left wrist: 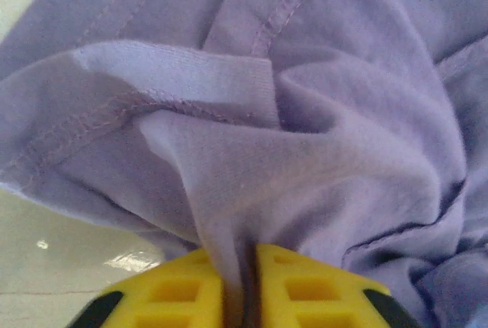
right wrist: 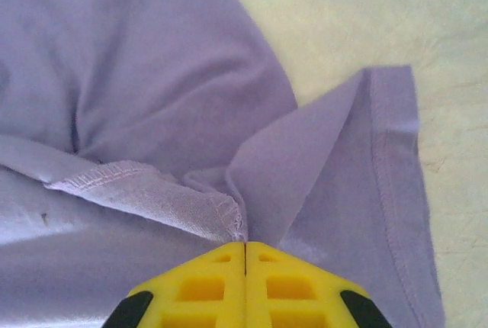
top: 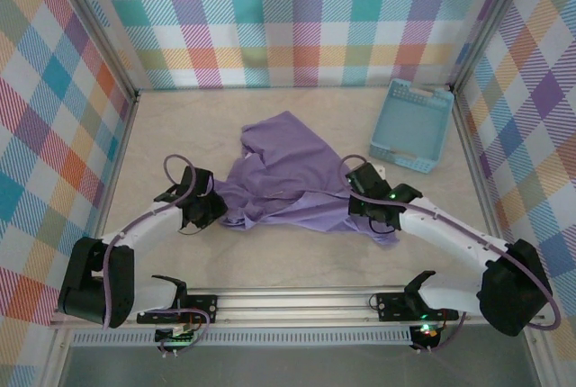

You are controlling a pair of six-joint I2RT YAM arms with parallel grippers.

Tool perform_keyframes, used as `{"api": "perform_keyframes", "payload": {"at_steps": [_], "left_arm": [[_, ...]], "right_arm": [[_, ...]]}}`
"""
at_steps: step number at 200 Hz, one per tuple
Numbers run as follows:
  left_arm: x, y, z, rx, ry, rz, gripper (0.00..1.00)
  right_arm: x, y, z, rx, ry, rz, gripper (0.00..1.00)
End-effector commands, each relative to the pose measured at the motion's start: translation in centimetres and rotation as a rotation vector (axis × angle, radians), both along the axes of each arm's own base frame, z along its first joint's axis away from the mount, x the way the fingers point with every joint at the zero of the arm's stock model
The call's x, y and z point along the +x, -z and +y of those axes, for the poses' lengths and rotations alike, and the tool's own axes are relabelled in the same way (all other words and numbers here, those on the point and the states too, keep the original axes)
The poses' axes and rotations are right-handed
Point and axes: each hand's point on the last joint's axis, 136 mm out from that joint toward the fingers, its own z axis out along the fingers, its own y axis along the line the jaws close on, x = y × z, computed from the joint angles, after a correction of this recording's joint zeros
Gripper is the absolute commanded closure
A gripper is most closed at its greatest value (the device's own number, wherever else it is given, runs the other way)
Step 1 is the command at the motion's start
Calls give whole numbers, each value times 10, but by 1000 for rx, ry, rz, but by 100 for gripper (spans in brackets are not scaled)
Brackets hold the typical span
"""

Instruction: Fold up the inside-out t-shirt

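Note:
The lavender t-shirt (top: 283,171) lies crumpled in the middle of the table, seams showing. My left gripper (top: 214,211) is at its left edge. In the left wrist view the yellow fingers (left wrist: 191,290) are shut on a raised fold of the t-shirt (left wrist: 320,137), which runs down between them at the left gripper (left wrist: 245,259). My right gripper (top: 362,200) sits on the shirt's right side. In the right wrist view the right gripper (right wrist: 245,246) is shut, with a stitched hem of the t-shirt (right wrist: 152,84) bunching into its tips.
A light blue slotted basket (top: 412,126) stands at the back right, apart from the shirt. Plaid walls enclose the table on three sides. Bare tabletop (top: 270,265) lies between the shirt and the arm bases.

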Motion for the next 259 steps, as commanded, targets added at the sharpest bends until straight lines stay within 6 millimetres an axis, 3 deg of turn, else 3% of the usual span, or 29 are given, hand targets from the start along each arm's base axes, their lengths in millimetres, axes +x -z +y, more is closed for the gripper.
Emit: {"api": "perform_keyframes", "payload": {"at_steps": [1, 22, 43, 88, 110, 141, 170, 188, 210, 228, 259], "left_arm": [[19, -45, 4, 32, 11, -98, 100], [27, -103, 13, 83, 9, -209, 100], [26, -184, 24, 109, -11, -380, 100], [-8, -348, 39, 109, -28, -732, 100], [-28, -404, 38, 74, -6, -856, 100], [-63, -459, 38, 1, 6, -997, 100], [-87, -490, 39, -55, 1, -1093, 100], [-79, -489, 41, -48, -17, -1075, 100], [-43, -461, 47, 33, -77, -959, 100], [-3, -424, 58, 148, -145, -835, 100], [62, -355, 71, 306, -210, -633, 100]], "right_arm": [[11, -49, -15, -40, 22, -148, 100], [13, -93, -24, -40, 18, -280, 100], [12, -151, -32, -14, 3, -433, 100], [-9, -288, -48, 86, -28, -735, 100], [-32, -357, -51, 183, -82, -878, 100], [-69, -425, -57, 323, -158, -1024, 100], [-97, -469, -63, 416, -208, -1121, 100], [-97, -484, -60, 422, -220, -1147, 100], [-61, -483, -54, 315, -150, -1123, 100], [-17, -473, -43, 176, -84, -1096, 100], [69, -425, -10, 44, -54, -961, 100]]}}
